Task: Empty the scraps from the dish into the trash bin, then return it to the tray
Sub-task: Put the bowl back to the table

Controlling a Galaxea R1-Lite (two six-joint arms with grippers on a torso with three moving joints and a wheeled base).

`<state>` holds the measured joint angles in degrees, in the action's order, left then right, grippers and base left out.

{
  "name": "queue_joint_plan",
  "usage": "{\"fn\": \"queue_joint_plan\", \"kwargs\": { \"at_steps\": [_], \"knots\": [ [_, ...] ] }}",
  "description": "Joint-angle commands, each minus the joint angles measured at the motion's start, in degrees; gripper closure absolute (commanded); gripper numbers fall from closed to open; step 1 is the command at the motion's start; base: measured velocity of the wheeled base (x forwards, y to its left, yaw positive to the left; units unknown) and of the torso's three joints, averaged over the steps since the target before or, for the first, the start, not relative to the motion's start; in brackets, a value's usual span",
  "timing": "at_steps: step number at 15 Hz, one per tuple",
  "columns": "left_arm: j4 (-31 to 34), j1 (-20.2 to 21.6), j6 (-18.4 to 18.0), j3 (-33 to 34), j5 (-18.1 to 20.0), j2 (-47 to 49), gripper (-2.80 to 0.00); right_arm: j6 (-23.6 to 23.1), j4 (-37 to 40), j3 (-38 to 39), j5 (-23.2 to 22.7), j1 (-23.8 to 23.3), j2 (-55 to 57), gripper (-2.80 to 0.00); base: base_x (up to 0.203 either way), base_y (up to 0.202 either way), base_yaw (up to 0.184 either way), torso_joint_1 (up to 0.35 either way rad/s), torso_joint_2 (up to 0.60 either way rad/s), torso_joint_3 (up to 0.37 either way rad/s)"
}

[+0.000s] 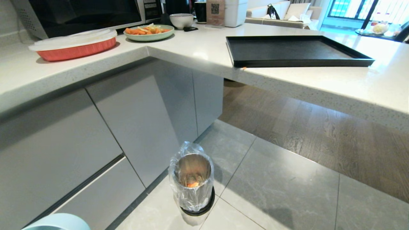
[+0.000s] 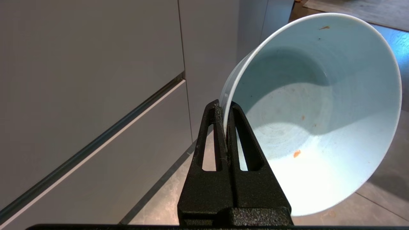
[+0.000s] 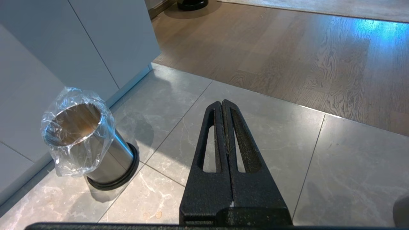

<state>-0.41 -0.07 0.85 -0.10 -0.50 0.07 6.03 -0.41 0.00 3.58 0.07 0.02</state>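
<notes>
Left gripper (image 2: 225, 110): black jaws were pinched shut on the rim of the small round pale-blue glossy dish (image 2: 319, 121), one finger inside the wall and one outside.
Dish: it was held tilted beside the grey cabinet fronts (image 2: 89, 95), its hollow facing the wrist camera; only a few orange specks (image 2: 297, 153) and smears clung inside. In the head view just its rim showed at the lower left edge (image 1: 59, 222).
Right gripper (image 3: 222, 103): black jaws were pressed fully together with nothing between them, hanging over the grey floor tiles (image 3: 262, 134).
Trash bin (image 1: 192, 179): the small shiny metal cylinder, coppery inside and lined with a crinkled clear plastic bag, stood upright on the tiles close to the cabinets, well apart from the right gripper.
Scraps (image 1: 192, 184): orange and pale bits lay at the bottom of the bin.
Tray (image 1: 294, 51): the large flat matte-black rectangular tray lay on the white speckled desk (image 1: 191, 51), near its front edge, with nothing on it.
Further back on the desk: a wide pale-green plate of orange and yellow food (image 1: 149, 31), a greyish-white bowl (image 1: 181, 20) behind it, and a red oval baking dish with a white lid (image 1: 75, 44).
</notes>
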Motion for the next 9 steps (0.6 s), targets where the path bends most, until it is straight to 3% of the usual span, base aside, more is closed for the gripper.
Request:
{"fn": "queue_joint_plan", "kwargs": {
  "at_steps": [1, 9],
  "knots": [
    [-0.02, -0.01, 0.11, 0.01, -0.03, 0.01, 0.0, 0.03, -0.02, 0.0, 0.02, 0.01, -0.02, 0.0, 0.0, 0.0, 0.0, 0.0, 0.0, 0.0],
    [-0.02, -0.01, 0.29, 0.01, -0.03, 0.01, 0.0, 0.03, -0.02, 0.0, 0.02, 0.01, -0.02, 0.0, 0.0, 0.0, 0.0, 0.001, 0.0, 0.027]
  ]
}}
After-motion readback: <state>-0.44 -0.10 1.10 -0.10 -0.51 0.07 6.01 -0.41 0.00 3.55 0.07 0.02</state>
